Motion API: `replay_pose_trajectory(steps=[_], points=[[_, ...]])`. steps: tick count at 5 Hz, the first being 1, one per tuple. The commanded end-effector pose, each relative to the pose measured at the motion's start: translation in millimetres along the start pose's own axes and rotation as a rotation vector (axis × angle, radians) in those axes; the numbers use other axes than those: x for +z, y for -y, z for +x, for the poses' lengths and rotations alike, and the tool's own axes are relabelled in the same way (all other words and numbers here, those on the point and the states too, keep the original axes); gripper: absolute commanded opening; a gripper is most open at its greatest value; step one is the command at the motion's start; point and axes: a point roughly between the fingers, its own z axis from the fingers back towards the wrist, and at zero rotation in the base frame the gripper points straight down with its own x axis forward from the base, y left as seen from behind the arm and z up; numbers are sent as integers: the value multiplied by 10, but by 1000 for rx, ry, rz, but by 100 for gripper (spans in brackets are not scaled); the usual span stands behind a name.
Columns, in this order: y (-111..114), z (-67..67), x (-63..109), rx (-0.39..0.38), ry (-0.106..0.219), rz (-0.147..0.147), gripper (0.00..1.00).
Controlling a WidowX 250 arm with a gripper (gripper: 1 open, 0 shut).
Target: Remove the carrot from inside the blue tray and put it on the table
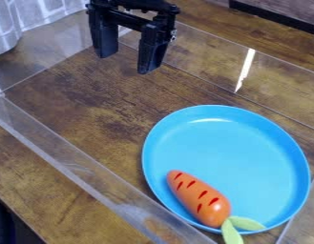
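The carrot (200, 197) is a stubby orange toy with dark stripes. It lies at the front edge of the blue tray (248, 143), and its pale green tip hangs over the rim. The tray rests on the dark wood table (108, 105). My gripper (129, 50) hangs at the top of the camera view, well back and left of the tray. It is open, with its two black fingers (152, 48) apart and nothing between them.
A clear plastic barrier strip (70, 157) runs diagonally across the front left of the table. Another clear edge (248, 57) crosses behind the tray. A grey object (4, 29) sits in the top left corner.
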Motion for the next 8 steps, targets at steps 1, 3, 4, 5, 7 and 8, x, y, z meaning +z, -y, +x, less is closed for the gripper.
replay_pose_trajectory(steps=[1, 3, 4, 5, 7, 8], points=[[32, 2, -65, -22, -14, -1, 100], [451, -41, -276, -286, -25, 9, 100], [729, -100, -375, -464, -20, 25, 100], [971, -139, -507, -627, -23, 48, 100], [1175, -145, -945, -839, -22, 45, 100], [1160, -111, -1034, -837, -25, 32, 100]])
